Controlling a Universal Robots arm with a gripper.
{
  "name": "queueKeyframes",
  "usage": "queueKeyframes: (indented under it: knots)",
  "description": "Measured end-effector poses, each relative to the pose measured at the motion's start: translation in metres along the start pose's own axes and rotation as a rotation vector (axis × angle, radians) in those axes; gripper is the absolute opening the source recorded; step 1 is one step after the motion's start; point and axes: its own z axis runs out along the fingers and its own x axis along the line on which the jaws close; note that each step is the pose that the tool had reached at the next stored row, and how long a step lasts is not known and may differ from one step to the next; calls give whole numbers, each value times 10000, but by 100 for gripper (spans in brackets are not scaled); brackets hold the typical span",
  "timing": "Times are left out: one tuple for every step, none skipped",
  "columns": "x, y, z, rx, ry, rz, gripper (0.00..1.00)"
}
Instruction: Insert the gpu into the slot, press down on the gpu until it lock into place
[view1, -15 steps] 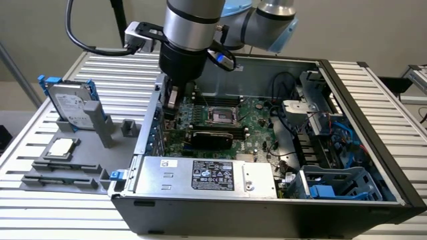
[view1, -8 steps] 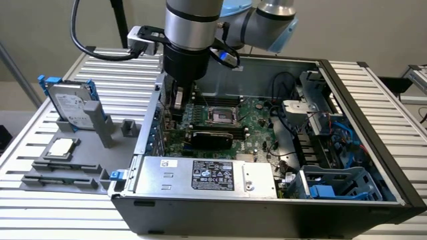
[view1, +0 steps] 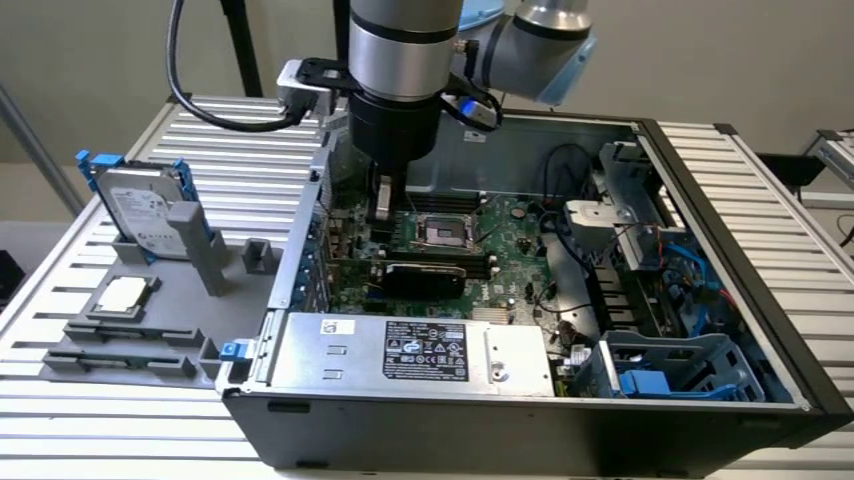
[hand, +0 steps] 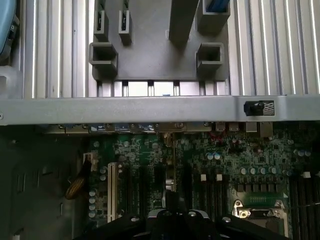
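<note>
Inside the open computer case (view1: 747, 400), gripper (view1: 383, 200) jaws closed above the motherboard, power supply (view1: 414, 350) label unreadable

The exterior view looks down at an angle from in front of the open computer case (view1: 534, 400), taking in part of the table (view1: 80, 420). The wrist view hangs close above the motherboard (hand: 225, 165), facing straight down; both share that board.

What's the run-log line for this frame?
gripper: shut, empty | position: over motherboard beside CPU socket | gpu: standing on board, not held
</note>
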Motion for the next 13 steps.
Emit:
queueKeyframes:
  knots:
    - [0,-29,-4,11,-17,-8,11]
    - [0,-60,-9,17,-36,-16,11]
    - [-1,-92,-14,24,-55,-23,11]
    - [-1,-124,-17,30,-76,-31,11]
    - [-3,-157,-20,36,-93,-39,11]
    - [-4,-183,-21,36,-101,-43,11]
    - [-3,-190,-23,28,-100,-43,11]
    - [-3,-189,-22,29,-102,-41,11]
    - [-3,-190,-22,29,-103,-41,11]
    - [-3,-190,-23,29,-102,-40,11]
    - [-4,-190,-23,28,-102,-40,11]
    - [-4,-190,-23,28,-102,-40,11]
    - [-4,-190,-23,28,-101,-40,11]
